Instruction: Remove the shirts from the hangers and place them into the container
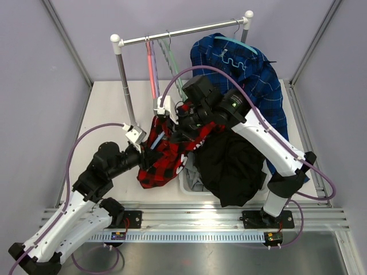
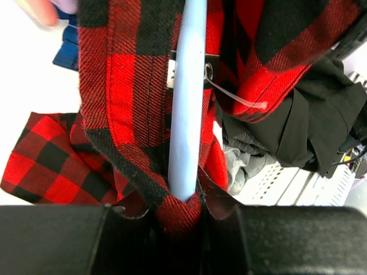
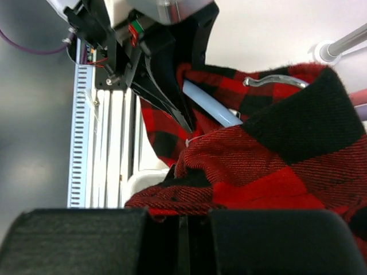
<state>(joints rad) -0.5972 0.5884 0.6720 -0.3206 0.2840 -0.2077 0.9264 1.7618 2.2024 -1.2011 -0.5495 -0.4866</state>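
**Both grippers on the red plaid shirt, beside the basket**

The red-and-black plaid shirt (image 1: 163, 157) hangs bunched between the two arms, just left of the white mesh basket (image 2: 287, 183), with one end trailing on the table (image 1: 109, 109). It is not yet free of its light blue hanger (image 2: 186, 97). The plastic arm runs inside the cloth, and the metal hook (image 3: 269, 81) pokes out near the collar.

The left gripper (image 2: 180, 215) is clamped on the lower end of the hanger arm, with plaid cloth caught in alongside it. The right gripper (image 3: 182, 229) has its fingers pressed almost together, and a fold of the same shirt appears to be pinched at their tips.

The shirt looks like brushed twill: soft, limp, light and slightly fuzzy. It should hold well in a pinch but will sag and drag wherever it is unsupported. A collar or shoulder seam, where layers double, is likely the surest hold. The hanger is thin, smooth and stiff, so it should slide out of the cloth if held firmly by its arm. A clear plastic tag tie (image 2: 241, 102) could snag.

A black shirt (image 1: 232, 166) lies draped over the basket's rim, with a grey shirt (image 2: 243, 157) beneath it. A blue plaid shirt (image 1: 246, 74) hangs on a teal hanger (image 1: 238, 44) at the rail (image 1: 183, 31), well apart.
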